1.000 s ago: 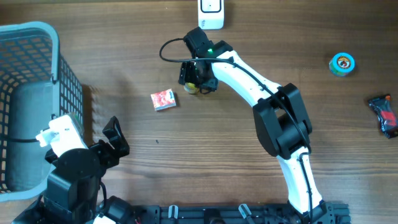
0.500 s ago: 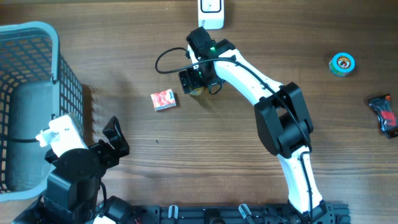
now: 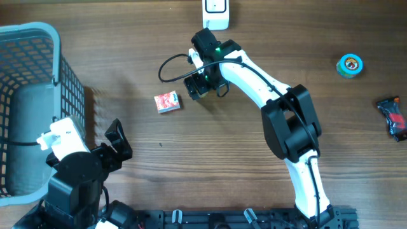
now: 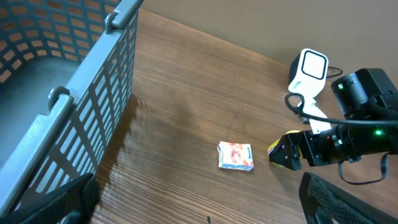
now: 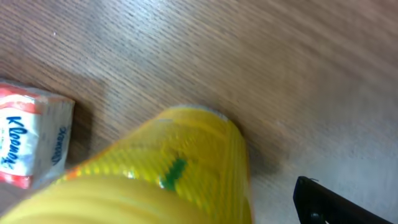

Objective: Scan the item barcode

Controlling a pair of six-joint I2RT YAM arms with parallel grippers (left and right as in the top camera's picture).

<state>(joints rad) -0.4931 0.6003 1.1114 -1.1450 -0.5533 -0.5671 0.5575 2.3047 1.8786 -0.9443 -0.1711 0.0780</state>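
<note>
A yellow item (image 5: 186, 168) lies on the wood table just below the white barcode scanner (image 3: 215, 13). My right gripper (image 3: 199, 86) hangs low over it and stands open. In the right wrist view the item fills the lower left, and a clear gap separates it from the one black finger (image 5: 336, 202) that shows. From the left wrist view only the item's yellow edge (image 4: 273, 149) peeks out from under that gripper. My left gripper (image 4: 199, 208) is open and empty near the table's front left, far from the item.
A small red-and-white Kleenex pack (image 3: 167, 102) lies just left of the yellow item. A grey-blue mesh basket (image 3: 38, 38) stands at the far left. A teal round item (image 3: 350, 65) and a dark packet (image 3: 393, 118) lie at the far right.
My right gripper has opened wide around the yellow item and shifted slightly, and its cable loop has swung left. The left arm has not moved.
</note>
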